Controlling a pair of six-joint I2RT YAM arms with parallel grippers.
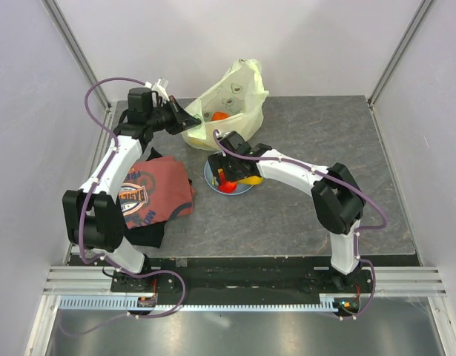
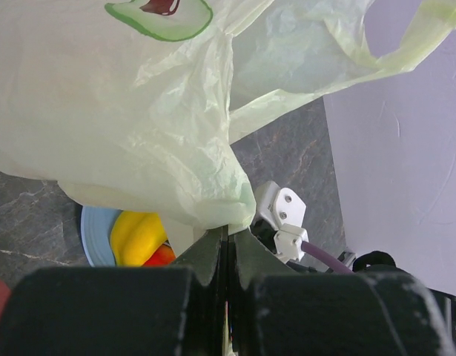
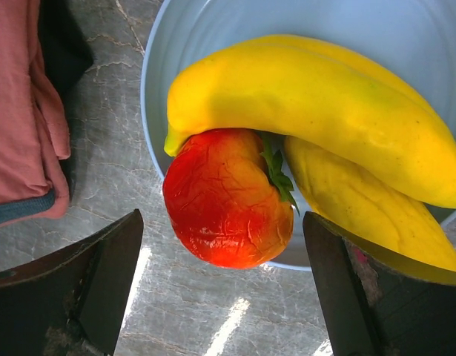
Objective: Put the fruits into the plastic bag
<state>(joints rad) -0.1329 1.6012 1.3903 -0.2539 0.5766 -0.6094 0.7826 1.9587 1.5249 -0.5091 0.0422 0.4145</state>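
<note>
Left end effector [image 2: 228, 236]: clamped together on the plastic bag [image 1: 235, 93] rim. Right end effector [image 3: 224, 285]: jaws apart, gripping nothing, nearer arm to the red fruit [image 3: 226, 200], which is centred at 6 o'clock on the blue plate [image 3: 205, 30]. Bananas [image 3: 316, 111] run 10-to-4 o'clock. The bag lies at 12 o'clock from the plate.

Top cam: high, rear, looks down, wide. Wrist cams: close-up (both share blue plate [image 3: 235, 22]).

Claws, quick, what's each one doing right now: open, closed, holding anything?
Left claw: closed, pinching the plastic bag.
Right claw: open, holding nothing, poised over the red fruit.
</note>
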